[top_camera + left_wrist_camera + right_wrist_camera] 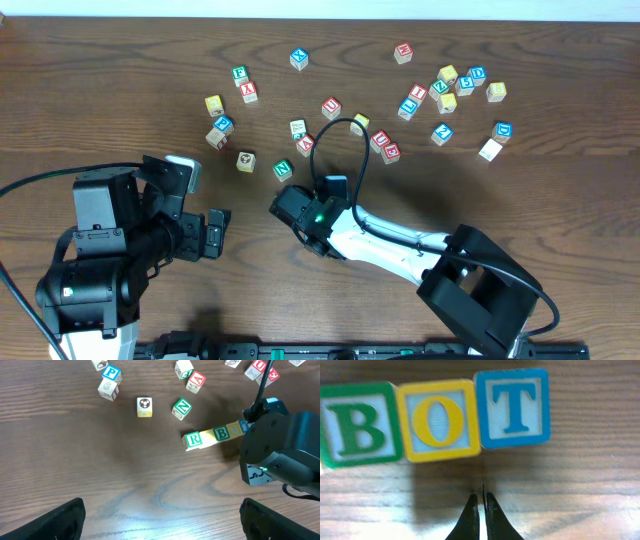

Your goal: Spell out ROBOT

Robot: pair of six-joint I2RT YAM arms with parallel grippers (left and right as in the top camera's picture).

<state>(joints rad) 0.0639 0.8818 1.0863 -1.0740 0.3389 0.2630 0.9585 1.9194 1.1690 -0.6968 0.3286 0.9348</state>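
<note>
Blocks (447, 75) scatter along the far edge; right gripper (481, 496), pinched closed, just beside the row (435, 420); left gripper (162, 512) wide over bare bench (100, 485).

**Right wrist view.** You see the B block (360, 425) with a green frame and green letter on a pale face. The O block (440, 420) is yellow in frame and letter, and the T block (512, 407) is blue in both. The bench (585, 485) is dark brown with fine wood grain. The right end effector (481, 497) is black.

**Left wrist view.** Note the green-lettered R block (192, 440) with its yellowish side, the green N block (182, 408), the red A block (196, 380) and the blue P block (111, 373). The ball block (144, 406) has a black-and-white ball picture above a yellow side.
</note>
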